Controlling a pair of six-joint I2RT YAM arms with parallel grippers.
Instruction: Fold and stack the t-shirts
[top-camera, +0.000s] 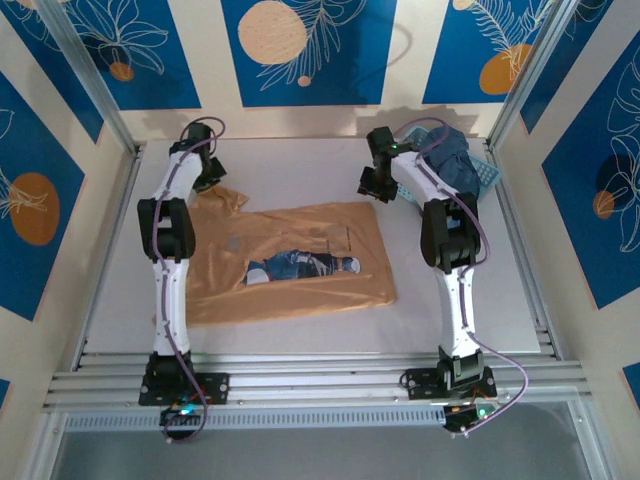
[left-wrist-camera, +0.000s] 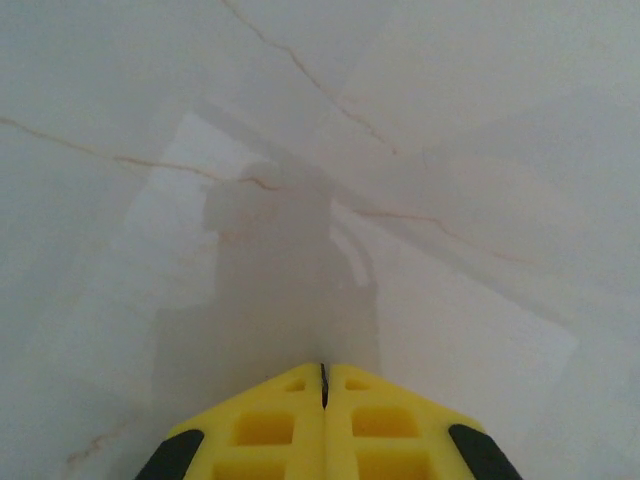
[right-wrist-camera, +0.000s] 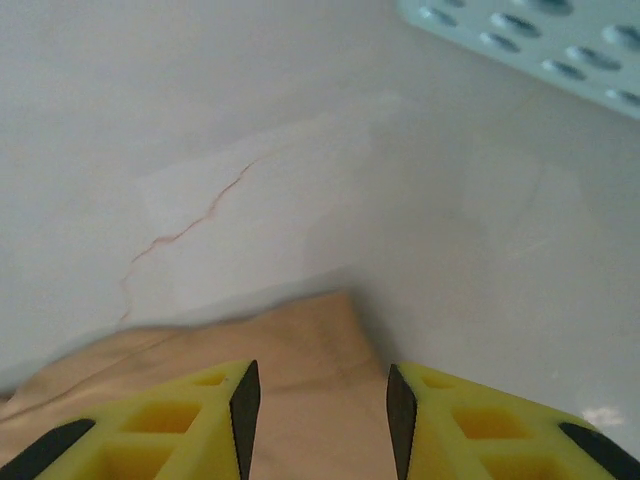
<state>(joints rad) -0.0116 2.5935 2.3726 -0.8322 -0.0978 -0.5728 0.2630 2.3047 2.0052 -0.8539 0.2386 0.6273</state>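
Nearest to us, in the left wrist view, the left gripper (left-wrist-camera: 323, 372) has its yellow pads pressed flat together. No cloth shows between them, and only bare table (left-wrist-camera: 450, 150) lies ahead. From above, this gripper sits at the far left of the table, just beside the sleeve of the tan shirt (top-camera: 300, 260).

The tan shirt lies spread flat across the middle of the table, print up, with its neck end to the left and its hem to the right. We see no fold in it yet.

At the shirt's far right corner, the right gripper (right-wrist-camera: 322, 375) has its jaws parted partway. The tan corner lies below and between them, but they are not clamped on it and hold nothing.

Further right, at the far right of the table, the basket (top-camera: 490, 172) holds the blue shirts (top-camera: 455, 155), well apart from the tan one.

We judge this to be the start of the first fold: both arms are placed at the far edge of the tan shirt, apparently to lift that edge and carry it over toward the near side.

Before that can happen:
- The right gripper needs to close on the corner under it.
- The left gripper needs a real hold on the cloth. It appears closed on nothing, so it likely has to part its pads, come in over the sleeve or shoulder, and pinch again.

Both ends should then rise together so the edge stays straight.
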